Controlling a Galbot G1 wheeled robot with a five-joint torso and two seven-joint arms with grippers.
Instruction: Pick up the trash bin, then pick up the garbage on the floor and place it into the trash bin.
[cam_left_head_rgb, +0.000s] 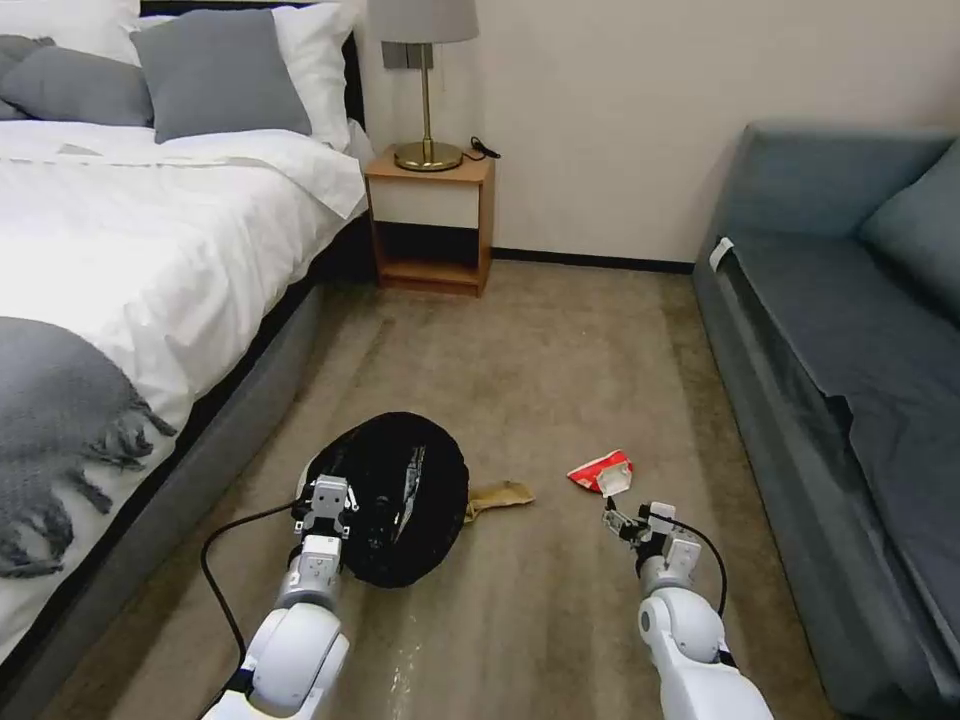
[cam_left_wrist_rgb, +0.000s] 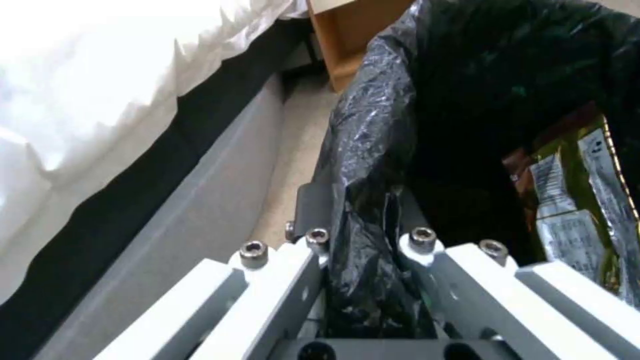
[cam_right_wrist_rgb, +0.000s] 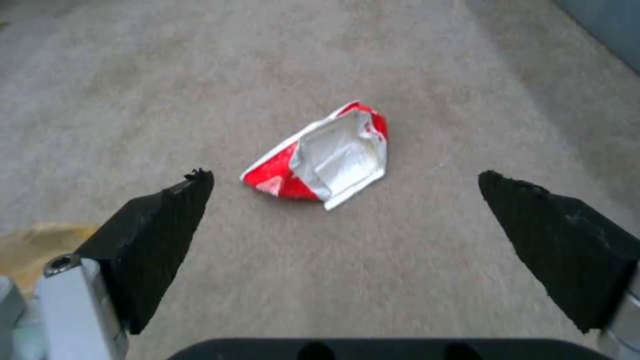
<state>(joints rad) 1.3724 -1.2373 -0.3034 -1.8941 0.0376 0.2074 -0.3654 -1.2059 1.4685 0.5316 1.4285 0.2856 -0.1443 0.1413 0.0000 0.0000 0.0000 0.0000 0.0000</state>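
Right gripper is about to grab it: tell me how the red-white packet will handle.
The red-white packet lies crushed and creased on the carpet, so probably light and floppy. Its glossy skin may slip between the open right gripper pads.

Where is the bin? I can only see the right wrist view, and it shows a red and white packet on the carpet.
Observer: The bin is on your left. The left end effector is clamped on its black bag rim.
Operator: Is anything inside it?
Observer: Yes, a green and silver wrapper lies inside.
Operator: Any more trash lying around?
Observer: Crumpled brown paper lies on the carpet, between the bin and your packet.
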